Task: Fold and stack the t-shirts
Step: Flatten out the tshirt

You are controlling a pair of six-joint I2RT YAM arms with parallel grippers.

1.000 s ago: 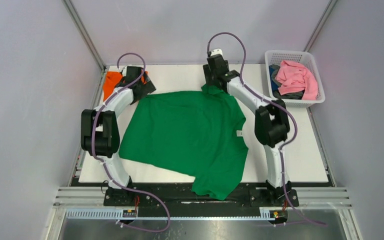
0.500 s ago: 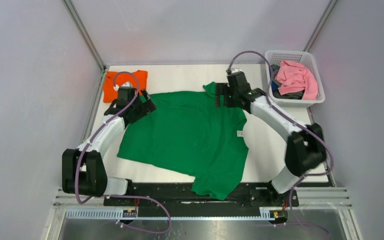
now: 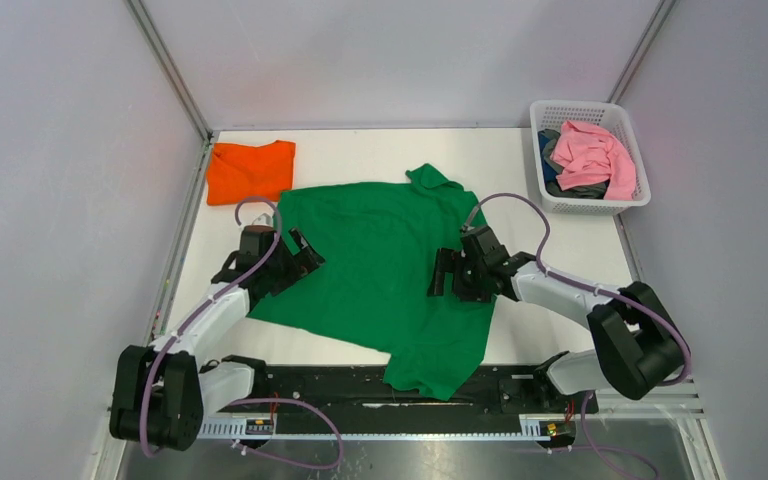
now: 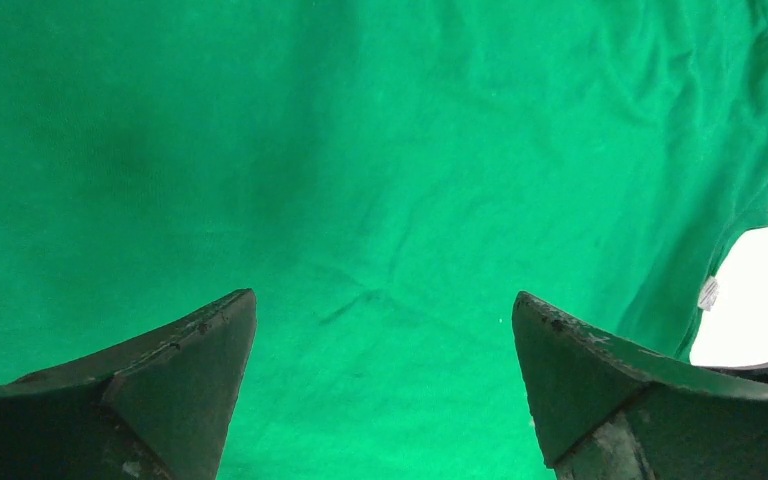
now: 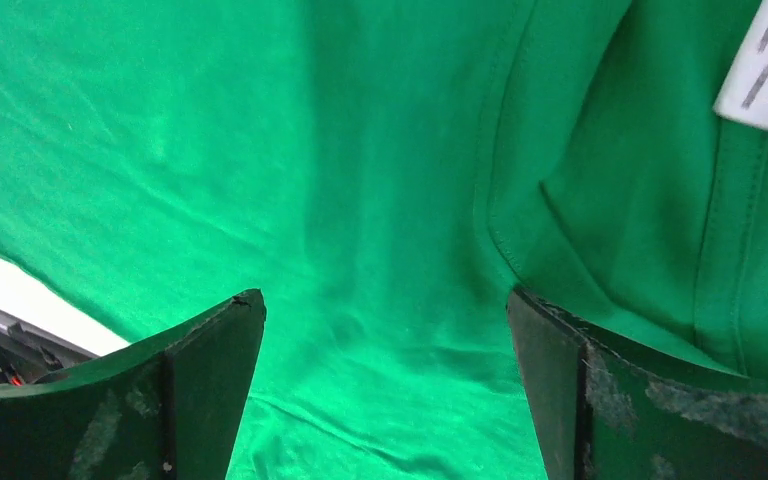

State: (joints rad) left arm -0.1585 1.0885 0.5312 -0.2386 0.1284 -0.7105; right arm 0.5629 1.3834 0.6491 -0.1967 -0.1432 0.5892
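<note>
The large green t-shirt (image 3: 385, 270) lies spread across the middle of the white table, its bottom part hanging over the near edge. The orange t-shirt (image 3: 250, 170) lies folded at the far left corner. My left gripper (image 3: 305, 262) is open and empty over the shirt's left side; green cloth (image 4: 380, 180) fills its wrist view. My right gripper (image 3: 443, 275) is open and empty over the shirt's right side, near a folded seam (image 5: 520, 200) and a white label (image 5: 765, 75).
A white basket (image 3: 636, 196) at the far right holds the pink garment (image 3: 592, 155) and a grey-blue one (image 3: 552, 160). Bare table (image 3: 570, 240) shows right of the green shirt. A metal rail (image 3: 360, 385) runs along the near edge.
Both arms have drawn back from the far end of the table toward the near side, now low over the middle of the green shirt. The orange shirt is uncovered.
</note>
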